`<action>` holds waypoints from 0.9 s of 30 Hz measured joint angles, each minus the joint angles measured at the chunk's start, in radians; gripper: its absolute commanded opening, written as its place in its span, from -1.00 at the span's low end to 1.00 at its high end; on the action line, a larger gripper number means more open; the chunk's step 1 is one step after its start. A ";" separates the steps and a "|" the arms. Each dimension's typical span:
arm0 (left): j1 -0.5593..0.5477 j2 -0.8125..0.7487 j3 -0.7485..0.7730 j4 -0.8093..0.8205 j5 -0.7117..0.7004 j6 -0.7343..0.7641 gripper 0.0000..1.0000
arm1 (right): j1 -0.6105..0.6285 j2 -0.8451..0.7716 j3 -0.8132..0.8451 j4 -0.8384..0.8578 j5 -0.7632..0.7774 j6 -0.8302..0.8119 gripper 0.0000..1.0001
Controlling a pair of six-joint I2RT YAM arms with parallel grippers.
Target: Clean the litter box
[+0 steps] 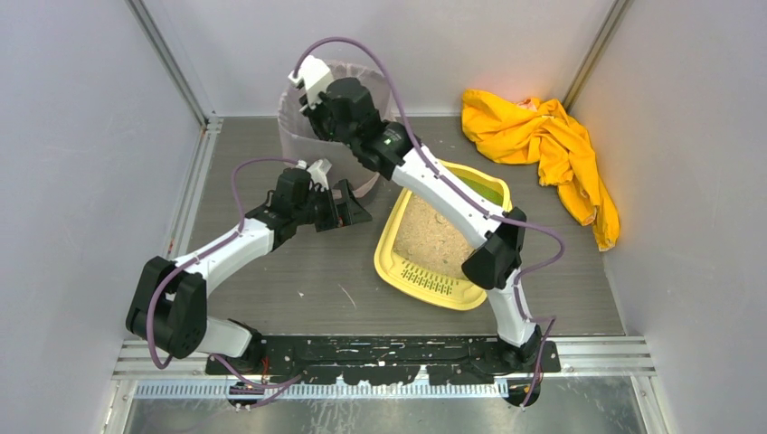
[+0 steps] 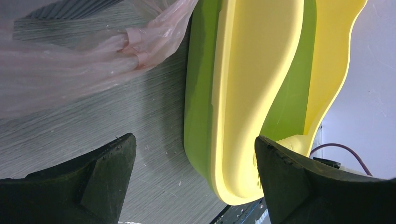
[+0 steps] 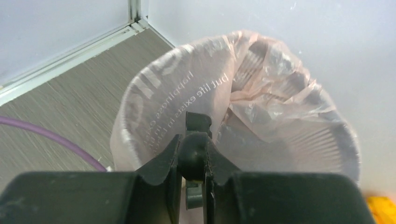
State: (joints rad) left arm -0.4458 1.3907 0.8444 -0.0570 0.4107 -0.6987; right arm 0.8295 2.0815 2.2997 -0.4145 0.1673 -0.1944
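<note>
The litter box is a yellow tray with a green inner rim and beige litter, lying right of centre. In the left wrist view its yellow and green side fills the middle. My left gripper is open and empty above the floor just left of the tray; its jaws stand wide apart, with the tray's corner between them, untouched. My right gripper hangs over the bin and is shut on a dark rounded handle. The rest of that tool is hidden.
The tall bin lined with a translucent pinkish bag stands at the back left; its bag folds show in the left wrist view. A crumpled yellow cloth lies at the back right. White walls close in on three sides.
</note>
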 measured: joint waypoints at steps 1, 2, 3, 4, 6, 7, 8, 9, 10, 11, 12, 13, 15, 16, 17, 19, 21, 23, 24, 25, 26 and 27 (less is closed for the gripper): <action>0.000 0.000 0.000 0.000 0.000 0.000 0.93 | 0.019 0.000 0.010 0.001 0.031 -0.035 -0.99; 0.000 0.001 0.000 0.000 0.000 0.000 0.93 | 0.040 0.000 0.021 0.001 0.060 -0.069 -0.99; 0.000 0.002 0.000 0.000 0.000 0.000 0.93 | 0.053 0.000 0.026 0.002 0.076 -0.087 -0.99; 0.000 0.002 0.000 0.000 0.000 0.000 0.93 | 0.065 0.000 0.033 0.003 0.092 -0.103 -0.99; 0.000 0.002 0.000 0.000 0.000 0.000 0.93 | 0.073 0.000 0.036 0.010 0.109 -0.116 -0.99; 0.000 0.002 0.000 0.000 0.000 0.000 0.93 | 0.069 -0.001 0.036 0.013 0.113 -0.115 -0.99; 0.000 0.002 0.000 0.000 0.000 0.000 0.93 | 0.059 -0.002 0.035 0.014 0.112 -0.109 -0.99; 0.000 0.002 0.000 0.000 0.000 0.000 0.93 | 0.048 -0.005 0.030 0.018 0.109 -0.098 -0.99; 0.000 0.002 0.000 0.000 0.000 0.000 0.93 | 0.034 -0.014 0.015 0.023 0.097 -0.079 -0.99; 0.000 0.002 0.000 0.000 0.000 0.000 0.93 | 0.015 -0.032 -0.013 0.032 0.078 -0.052 -0.99; 0.000 0.002 0.000 0.000 0.000 0.000 0.93 | -0.007 -0.064 -0.058 0.051 0.053 -0.018 -0.99; 0.000 0.002 0.000 -0.001 0.000 0.000 0.93 | -0.032 -0.104 -0.114 0.070 0.029 0.019 -0.99; 0.000 0.002 0.000 0.000 0.000 0.000 0.93 | -0.074 -0.187 -0.212 0.108 -0.006 0.084 -0.99; 0.000 0.003 0.000 0.000 0.000 0.000 0.93 | -0.101 -0.239 -0.270 0.138 -0.027 0.127 -0.99; 0.000 0.005 0.000 0.000 0.001 0.000 0.93 | -0.128 -0.290 -0.317 0.166 -0.045 0.164 -0.99; 0.000 0.010 0.000 0.000 0.001 0.000 0.93 | -0.190 -0.389 -0.400 0.241 -0.092 0.251 -0.99; 0.000 0.015 0.000 0.000 0.002 0.000 0.93 | -0.261 -0.475 -0.457 0.321 -0.145 0.337 -0.99; 0.000 0.019 0.000 0.000 0.002 -0.001 0.93 | -0.332 -0.542 -0.494 0.401 -0.198 0.422 -0.99; 0.000 0.021 0.000 0.000 0.002 -0.001 0.93 | -0.377 -0.575 -0.517 0.450 -0.225 0.472 -0.99; 0.000 0.023 0.000 0.000 0.002 -0.001 0.93 | -0.404 -0.594 -0.533 0.479 -0.239 0.501 -0.99; 0.000 0.024 0.000 0.000 0.002 -0.001 0.93 | -0.432 -0.612 -0.554 0.510 -0.251 0.529 -0.99; 0.000 0.026 0.000 0.000 0.002 -0.001 0.93 | -0.462 -0.637 -0.586 0.538 -0.264 0.560 -0.99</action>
State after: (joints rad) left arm -0.4458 1.4166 0.8448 -0.0566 0.4126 -0.6994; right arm 0.3672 1.4448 1.7142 0.1238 -0.0971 0.3656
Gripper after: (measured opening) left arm 0.964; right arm 0.215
